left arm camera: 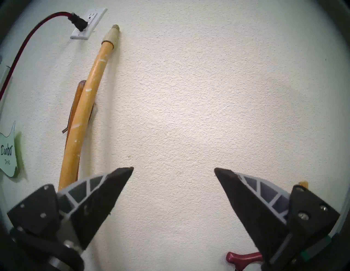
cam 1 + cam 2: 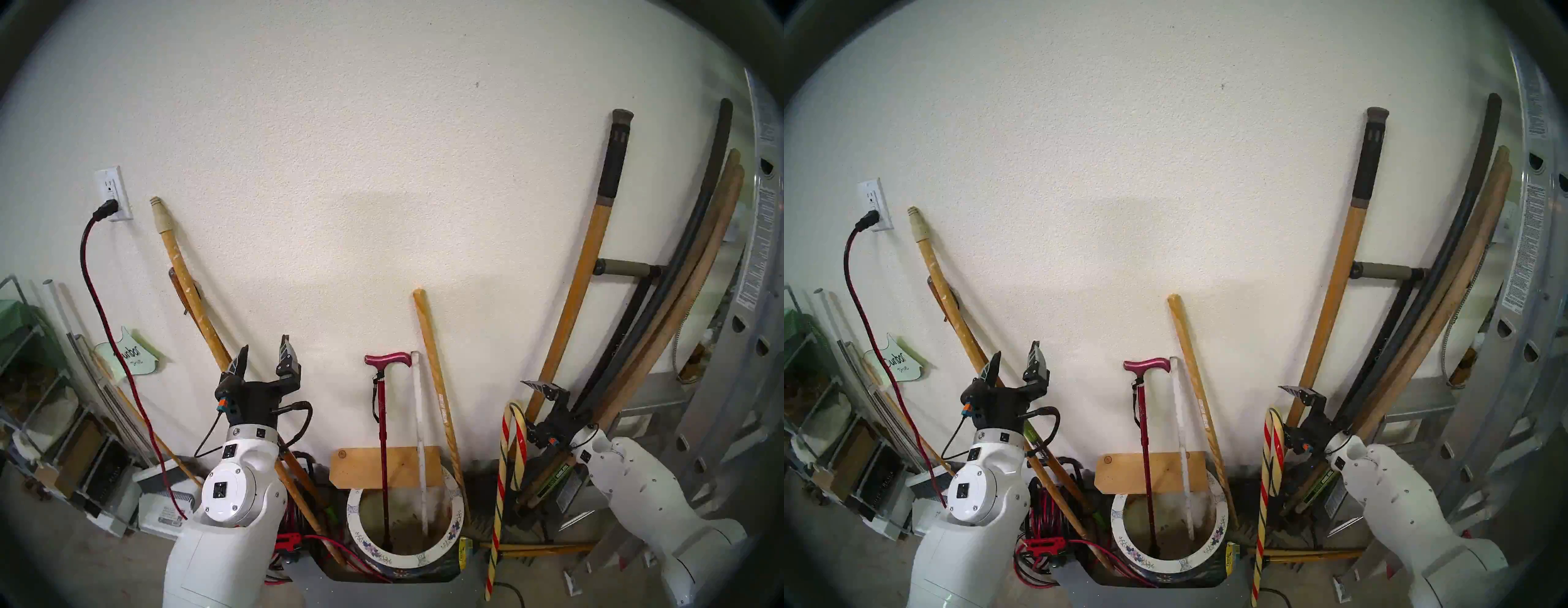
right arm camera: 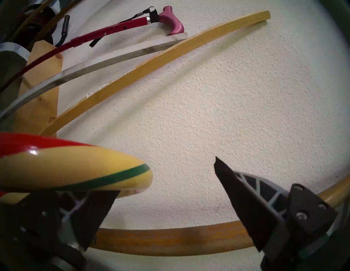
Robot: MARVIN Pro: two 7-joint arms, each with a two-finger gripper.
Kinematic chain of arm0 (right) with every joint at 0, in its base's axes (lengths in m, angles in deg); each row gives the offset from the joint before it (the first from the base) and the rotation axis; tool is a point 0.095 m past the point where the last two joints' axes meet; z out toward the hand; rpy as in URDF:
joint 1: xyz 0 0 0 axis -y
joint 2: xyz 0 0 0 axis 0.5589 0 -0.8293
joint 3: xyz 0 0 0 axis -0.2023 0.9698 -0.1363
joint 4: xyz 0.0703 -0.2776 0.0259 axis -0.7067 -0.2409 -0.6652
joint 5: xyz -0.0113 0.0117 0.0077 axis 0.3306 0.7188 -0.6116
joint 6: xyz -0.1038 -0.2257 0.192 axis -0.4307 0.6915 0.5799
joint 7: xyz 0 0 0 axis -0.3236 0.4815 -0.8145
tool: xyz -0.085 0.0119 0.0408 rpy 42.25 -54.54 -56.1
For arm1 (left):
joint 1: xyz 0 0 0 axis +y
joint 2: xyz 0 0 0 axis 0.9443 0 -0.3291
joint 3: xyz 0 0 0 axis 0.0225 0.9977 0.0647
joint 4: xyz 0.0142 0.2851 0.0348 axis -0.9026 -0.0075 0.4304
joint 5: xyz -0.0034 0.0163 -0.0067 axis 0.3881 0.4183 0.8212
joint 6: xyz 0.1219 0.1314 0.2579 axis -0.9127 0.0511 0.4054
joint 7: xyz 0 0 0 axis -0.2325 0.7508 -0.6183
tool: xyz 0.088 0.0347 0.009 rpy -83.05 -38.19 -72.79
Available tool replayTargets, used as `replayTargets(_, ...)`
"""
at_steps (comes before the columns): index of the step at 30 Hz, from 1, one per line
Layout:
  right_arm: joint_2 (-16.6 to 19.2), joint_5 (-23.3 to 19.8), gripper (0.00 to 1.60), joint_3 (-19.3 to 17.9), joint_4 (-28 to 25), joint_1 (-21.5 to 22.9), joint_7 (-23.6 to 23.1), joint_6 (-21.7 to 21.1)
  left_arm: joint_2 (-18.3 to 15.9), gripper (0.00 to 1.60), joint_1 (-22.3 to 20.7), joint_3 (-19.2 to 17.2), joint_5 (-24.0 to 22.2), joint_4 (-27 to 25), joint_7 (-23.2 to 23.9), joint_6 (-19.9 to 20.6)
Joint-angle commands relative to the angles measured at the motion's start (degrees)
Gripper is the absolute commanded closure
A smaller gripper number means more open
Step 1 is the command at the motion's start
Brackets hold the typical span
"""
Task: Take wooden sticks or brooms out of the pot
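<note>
Item: pot (image 2: 444,553), 1, round, white flowered rim, on the floor by the wall (image 2: 382,170); a wooden board (image 2: 394,465) stands behind it.

Contents, counted: 2; magenta cane (image 2: 379,446), T-handle up, foot inside the pot; white slat (image 2: 420,446) just beside it, also standing in the pot; both lean on the wall.

Already outside: candy-cane stick (image 2: 500,509), 1, cream with red and green stripes, standing on the floor right of the pot, hook up beside the right gripper (image 3: 166,181).

Claws: right gripper spread wide in its wrist view, grasping nothing; the hook lies across 1 finger, contact or a small gap I cannot tell; left gripper (image 1: 173,171) released too, raised, facing bare wall, holding nothing.

Bystanders: tan handles, at least 6 leaning on the wall (2 left, 1 (image 2: 437,382) just right of the pot, 3 far right), plus 1 lying on the floor; dark curved pole, 1; aluminium ladder (image 2: 746,339), 1; red cord (image 2: 110,322), 1, plugged into the outlet (image 2: 112,194).

Risks, as judged: candy-cane stick looks barely propped, so a withdrawing finger catching the hook may topple it; a reach for the cane may brush the slat, or the neighbouring tan handle, and send either sliding along the wall; a skewed lift could drag the pot rim and tip the pot; the cane's wrist strap (image 2: 375,399) could snag a finger.
</note>
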Motion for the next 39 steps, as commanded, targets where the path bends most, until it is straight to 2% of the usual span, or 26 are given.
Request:
replayTargets(1,0.7,-0.7,0.00,-0.1,-2.1,-0.5,-1.8,0.0,-0.1,0.00,0.0,-0.1,0.0,0.0,0.0,0.0)
replayTargets(2,0.7,-0.8,0.00,-0.2,-2.3,-0.6,-1.9,0.0,-0.1,0.00,0.0,-0.1,0.0,0.0,0.0,0.0)
replayTargets(3,0.7,-0.7,0.82,-0.3,-2.4,-0.7,-1.9,-0.1,-0.1,0.00,0.0,-0.1,0.0,0.0,0.0,0.0)
replayTargets(4,0.7,-0.6,1.07,-0.2,-2.4,-0.7,-1.9,-0.1,-0.1,0.00,0.0,-0.1,0.0,0.0,0.0,0.0)
replayTargets(5,0.8,-0.5,1.07,-0.2,-2.4,-0.7,-1.9,-0.1,-0.1,0.00,0.0,-0.1,0.0,0.0,0.0,0.0)
replayTargets(6,0.8,-0.5,1.60,-0.2,-2.4,-0.7,-1.9,-0.1,-0.1,0.00,0.0,-0.1,0.0,0.0,0.0,0.0)
replayTargets(12,0.4,0.5,1.60,0.3,-0.7,1.2,-1.9,0.3,-0.1,0.00,0.0,-0.1,0.0,0.0,0.0,0.0)
replayTargets(22,-0.3,1.2,1.60,-0.3,-1.4,5.2,-3.5,-2.5,-0.1,0.00,0.0,-0.1,0.0,0.0,0.0,0.0)
replayTargets(32,-4.4,-0.5,1.60,-1.4,-1.0,9.2,-5.7,-5.0,-0.1,0.00,0.0,-0.1,0.0,0.0,0.0,0.0)
replayTargets(39,-6.3,1.2,1.60,-1.0,1.8,12.9,-3.8,-5.8,-0.1,0.00,0.0,-0.1,0.0,0.0,0.0,0.0)
